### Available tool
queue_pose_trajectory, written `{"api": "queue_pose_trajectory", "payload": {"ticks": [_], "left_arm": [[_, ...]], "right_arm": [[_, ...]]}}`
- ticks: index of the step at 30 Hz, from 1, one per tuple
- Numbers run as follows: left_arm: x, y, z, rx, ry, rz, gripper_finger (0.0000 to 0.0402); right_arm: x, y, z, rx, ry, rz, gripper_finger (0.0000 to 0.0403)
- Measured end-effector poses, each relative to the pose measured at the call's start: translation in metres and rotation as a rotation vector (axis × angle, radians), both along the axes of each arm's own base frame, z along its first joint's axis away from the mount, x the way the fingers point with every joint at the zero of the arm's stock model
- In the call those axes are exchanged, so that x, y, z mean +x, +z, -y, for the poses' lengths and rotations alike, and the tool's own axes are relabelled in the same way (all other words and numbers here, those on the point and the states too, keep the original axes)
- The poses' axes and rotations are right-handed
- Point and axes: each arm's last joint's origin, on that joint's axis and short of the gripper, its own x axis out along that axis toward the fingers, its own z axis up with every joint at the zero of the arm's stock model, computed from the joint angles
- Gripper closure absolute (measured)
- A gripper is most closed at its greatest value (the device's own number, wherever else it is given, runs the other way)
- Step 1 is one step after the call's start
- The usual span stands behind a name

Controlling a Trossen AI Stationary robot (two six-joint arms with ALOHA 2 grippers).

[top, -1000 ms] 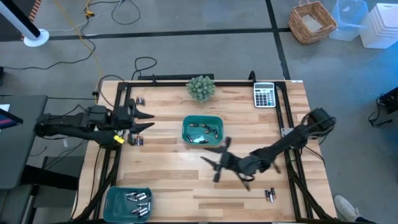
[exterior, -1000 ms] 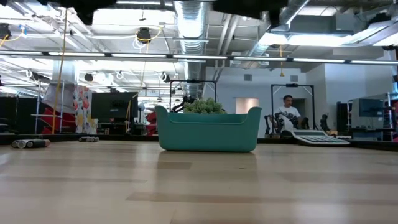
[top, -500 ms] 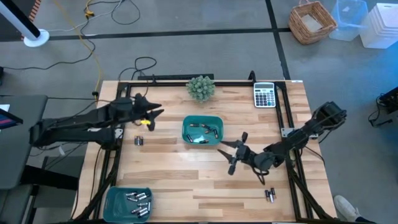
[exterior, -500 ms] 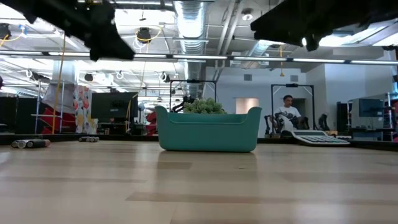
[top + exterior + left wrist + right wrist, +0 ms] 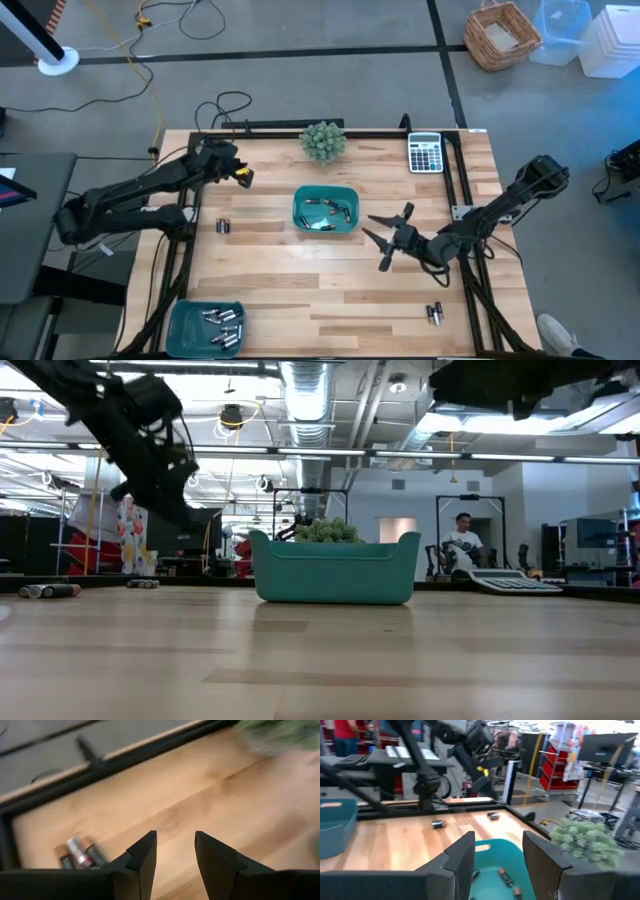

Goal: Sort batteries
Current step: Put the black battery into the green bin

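The left gripper [image 5: 243,176] hovers over the far left corner of the pale wooden table [image 5: 270,290], its two dark fingers [image 5: 142,857] a narrow gap apart with nothing between them. Just ahead of it, in its wrist view, lies a small cluster of dark-and-silver cylindrical batteries [image 5: 77,854] near the black frame rail. To take one well, the arm should probably come down with the fingers straddling a single cell across its width, not its length, and keep clear of the rail (the cells touch each other, so a nudge could roll the neighbours).

The right gripper [image 5: 392,238] hangs just to the right of the teal plastic tray at table centre [image 5: 325,192], fingers moderately spread and empty.

By count: two teal trays, the second at the near left corner [image 5: 205,326]; the centre one holds about six cells, the corner one roughly five, though they overlap too much to be sure. Loose cells lie in three spots: the far-left cluster, a pair left of the centre tray [image 5: 223,226], and a pair near the right front edge [image 5: 435,314].
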Motion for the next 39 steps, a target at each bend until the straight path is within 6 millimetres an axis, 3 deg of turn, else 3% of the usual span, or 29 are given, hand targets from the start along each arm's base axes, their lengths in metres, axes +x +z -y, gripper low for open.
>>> {"api": "queue_pose_trajectory", "payload": {"ticks": [10, 14, 23, 39], "left_arm": [[-0.012, -0.024, -0.044, -0.128, 0.153, -0.077, 0.0272], [-0.011, -0.024, -0.055, -0.157, 0.176, -0.103, 0.0273], [-0.016, -0.013, -0.074, -0.239, 0.249, -0.21, 0.0273], [0.002, -0.037, -0.098, -0.421, 0.275, -0.339, 0.0274]], "right_arm": [[0.001, -0.003, 0.006, -0.029, 0.003, -0.022, 0.0225], [0.002, -0.003, 0.008, -0.044, -0.007, -0.03, 0.0226], [0.004, -0.006, 0.009, 0.01, -0.009, -0.011, 0.0226], [0.002, -0.006, 0.004, -0.028, 0.013, -0.029, 0.0226]]}}
